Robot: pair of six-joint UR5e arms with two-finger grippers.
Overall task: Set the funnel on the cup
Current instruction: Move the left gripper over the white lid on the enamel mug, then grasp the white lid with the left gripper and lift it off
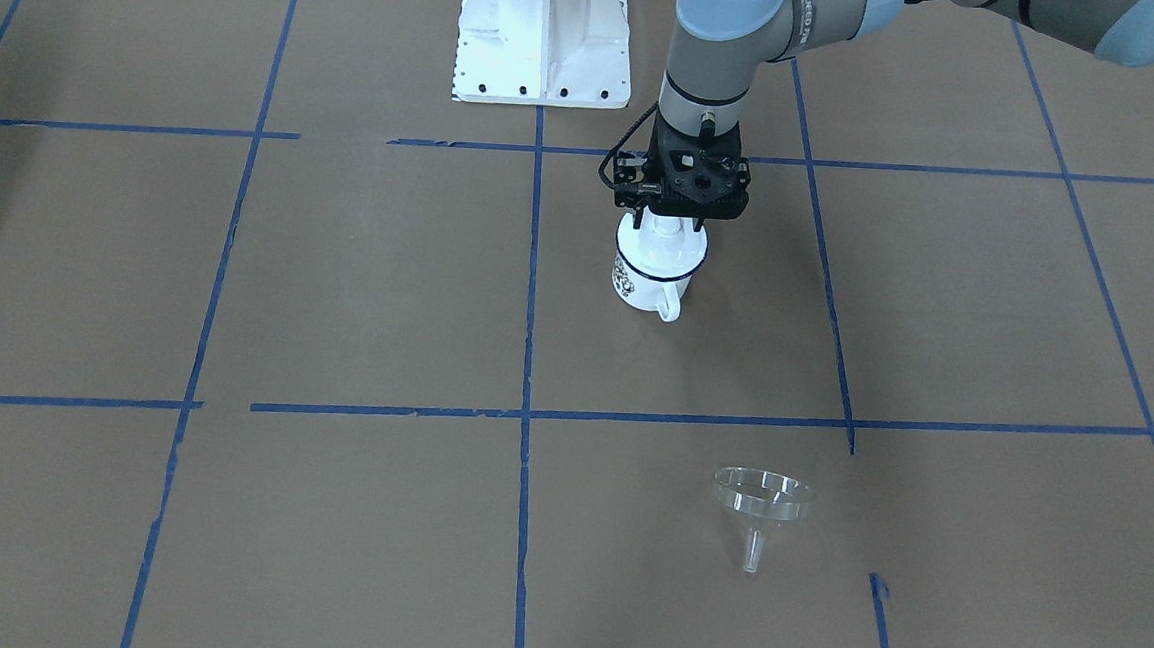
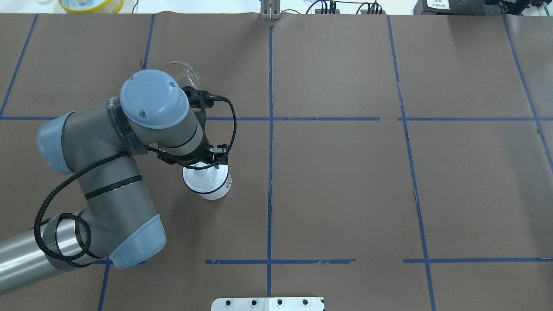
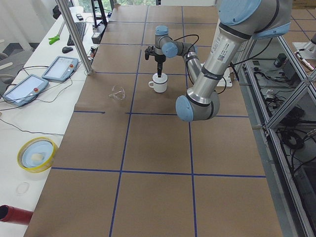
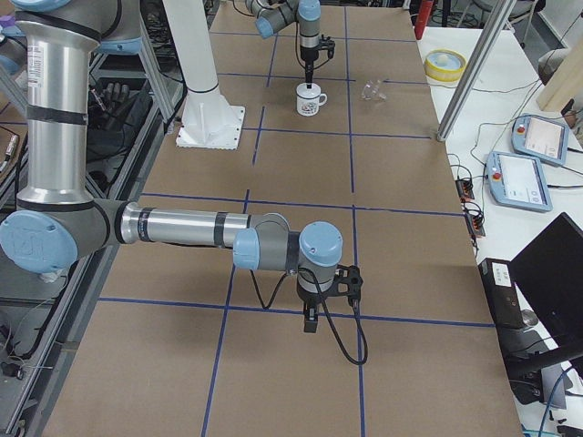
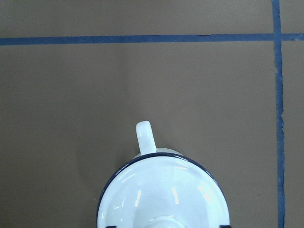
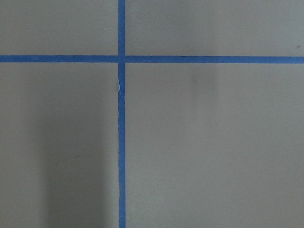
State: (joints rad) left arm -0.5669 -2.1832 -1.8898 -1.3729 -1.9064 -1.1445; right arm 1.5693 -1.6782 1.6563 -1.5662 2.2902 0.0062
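Observation:
The cup (image 1: 642,286), a white mug with a dark blue rim, stands upright on the brown table with a round white knobbed lid (image 1: 664,251) on it. My left gripper (image 1: 667,225) points straight down over the lid, its fingers on either side of the knob and seemingly open. The left wrist view shows the lid (image 5: 164,194) from above, with the cup's handle (image 5: 145,137) beyond it. The clear funnel (image 1: 763,500) lies by itself on the table, far from the cup, and also shows in the overhead view (image 2: 182,73). My right gripper (image 4: 311,319) hangs over bare table; I cannot tell its state.
The white robot base (image 1: 544,37) stands behind the cup. Blue tape lines (image 1: 531,291) grid the brown table. A yellow-rimmed bowl (image 3: 37,154) and two teach pendants (image 3: 60,67) lie on the side bench beyond the table's far edge.

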